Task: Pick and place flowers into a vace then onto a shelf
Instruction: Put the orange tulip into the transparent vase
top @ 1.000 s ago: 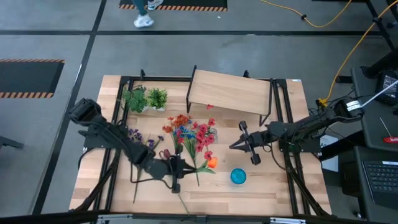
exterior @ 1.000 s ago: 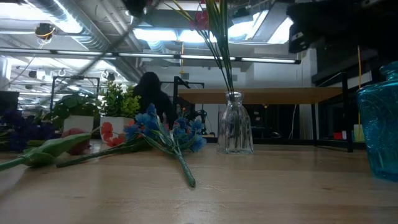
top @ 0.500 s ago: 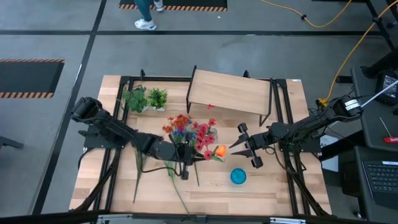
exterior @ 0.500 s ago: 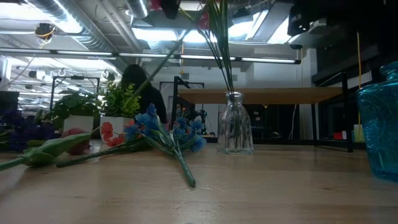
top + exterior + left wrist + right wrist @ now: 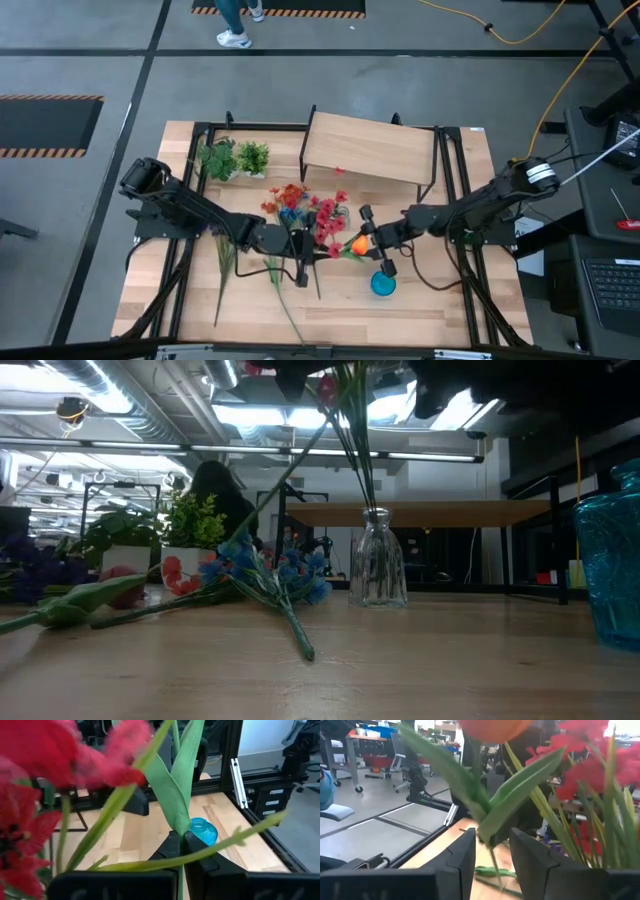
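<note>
The orange flower (image 5: 357, 243) is lifted over the table, with its stem in my shut left gripper (image 5: 302, 272) (image 5: 184, 855). My right gripper (image 5: 372, 240) (image 5: 492, 855) is open. Its fingers stand on either side of that stem, just below the orange blossom (image 5: 495, 727). Right behind stands the clear glass vase (image 5: 378, 570), holding red flowers (image 5: 322, 215) on long stems. Blue flowers (image 5: 265, 575) and other stems lie flat on the table. The shelf (image 5: 370, 148) stands at the table's far side. My left gripper pinches the orange flower's green stem (image 5: 215, 847) between its two fingers, and the stem lies across them. The flower is lifted clear of the table. Its blossom points toward the table's right and its long leaves (image 5: 175, 785) rise beside the fingers.
A blue glass vase (image 5: 382, 284) (image 5: 612, 560) stands on the table just near-side of my right gripper. Two small potted plants (image 5: 235, 158) sit at the far left. More stems (image 5: 285, 315) lie near the front edge. A person (image 5: 232, 18) walks beyond the table.
My left gripper has lifted the orange flower off the table and carried it toward the far right, next to the vase. My right gripper has moved toward the table's left until its open fingers flank the flower's stem.
</note>
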`<state>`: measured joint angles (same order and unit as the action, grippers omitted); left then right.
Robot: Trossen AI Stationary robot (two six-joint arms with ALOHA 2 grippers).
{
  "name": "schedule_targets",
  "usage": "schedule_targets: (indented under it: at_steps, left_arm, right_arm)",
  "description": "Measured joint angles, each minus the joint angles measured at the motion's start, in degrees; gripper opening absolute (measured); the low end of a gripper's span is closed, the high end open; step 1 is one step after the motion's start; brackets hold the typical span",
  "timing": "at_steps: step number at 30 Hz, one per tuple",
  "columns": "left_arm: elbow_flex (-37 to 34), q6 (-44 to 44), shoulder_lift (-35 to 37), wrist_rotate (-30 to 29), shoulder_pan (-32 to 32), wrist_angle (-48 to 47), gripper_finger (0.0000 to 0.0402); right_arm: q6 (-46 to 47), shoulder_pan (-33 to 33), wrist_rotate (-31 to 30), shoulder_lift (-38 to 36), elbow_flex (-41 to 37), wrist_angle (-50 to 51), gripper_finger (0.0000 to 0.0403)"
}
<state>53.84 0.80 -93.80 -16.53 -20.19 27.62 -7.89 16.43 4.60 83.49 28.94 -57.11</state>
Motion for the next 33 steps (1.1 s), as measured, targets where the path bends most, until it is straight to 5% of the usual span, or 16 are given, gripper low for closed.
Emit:
schedule_targets:
  at_steps: [17, 28, 33]
  left_arm:
    - [0.00, 4.47, -0.02, -0.17, -0.08, 0.63, 0.0003]
    - [0.00, 5.37, -0.02, 0.32, -0.12, 0.61, 0.0006]
    - [0.00, 5.52, -0.02, 0.08, -1.20, 0.76, 0.0036]
  right_arm:
    - [1.40, -0.02, 5.40, 6.46, 6.68, 0.60, 0.0117]
    - [-0.48, -0.04, 5.31, 6.46, 6.68, 0.95, 0.0015]
    - [0.03, -0.04, 5.38, 6.20, 6.73, 1.49, 0.0012]
